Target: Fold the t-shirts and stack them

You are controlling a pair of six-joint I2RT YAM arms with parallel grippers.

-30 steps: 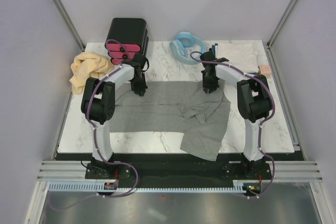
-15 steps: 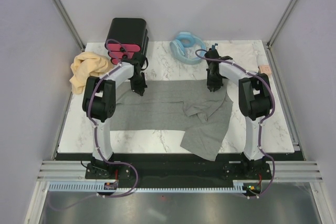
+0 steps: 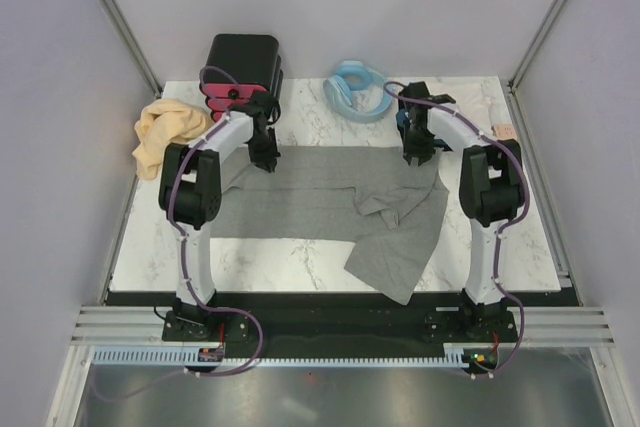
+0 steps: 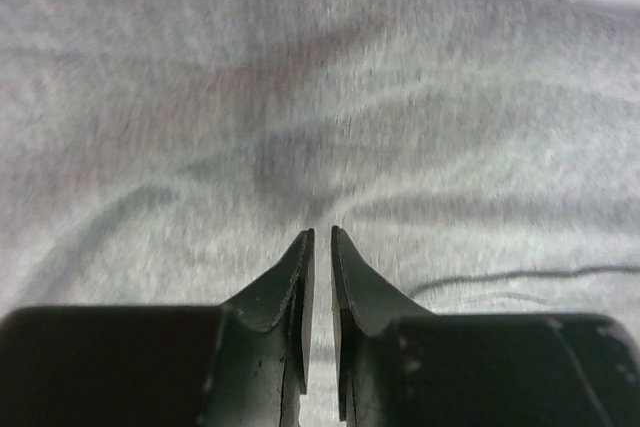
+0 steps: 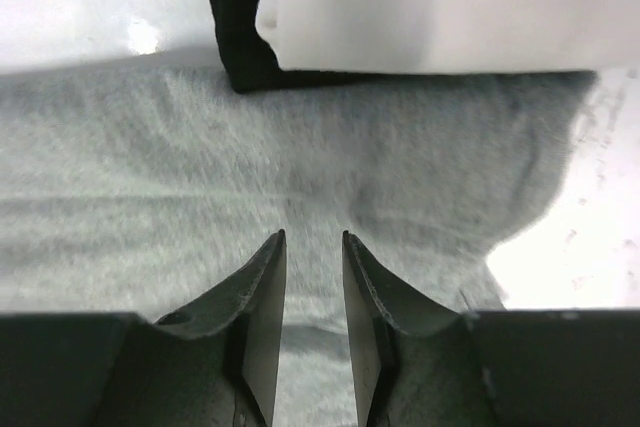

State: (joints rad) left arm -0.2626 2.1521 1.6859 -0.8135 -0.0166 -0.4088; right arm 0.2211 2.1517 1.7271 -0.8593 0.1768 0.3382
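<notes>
A large heather-grey t-shirt [image 3: 310, 202] lies spread across the table, its right part bunched and hanging toward the front edge. My left gripper [image 3: 266, 159] hovers at the shirt's far left edge; in the left wrist view [image 4: 320, 232] its jaws stand a narrow slit apart over the grey cloth [image 4: 300, 97], holding nothing. My right gripper [image 3: 419, 154] is at the far right edge, open [image 5: 313, 235] above the grey cloth [image 5: 200, 167]. A tan-yellow t-shirt [image 3: 165, 132] lies crumpled at the back left. A whitish t-shirt [image 5: 450, 7] rests folded on a dark one [image 5: 235, 37].
A black box with pink drawers [image 3: 240, 67] stands at the back left, close behind the left gripper. A light-blue coiled hose [image 3: 355, 87] lies at the back centre. The whitish shirt [image 3: 458, 102] and a small pinkish item [image 3: 505, 132] occupy the back right corner.
Both grippers moved toward the back, the right one also outward, drawing the grey shirt's far edge back and wider. Both sets of jaws have since parted from the cloth.
</notes>
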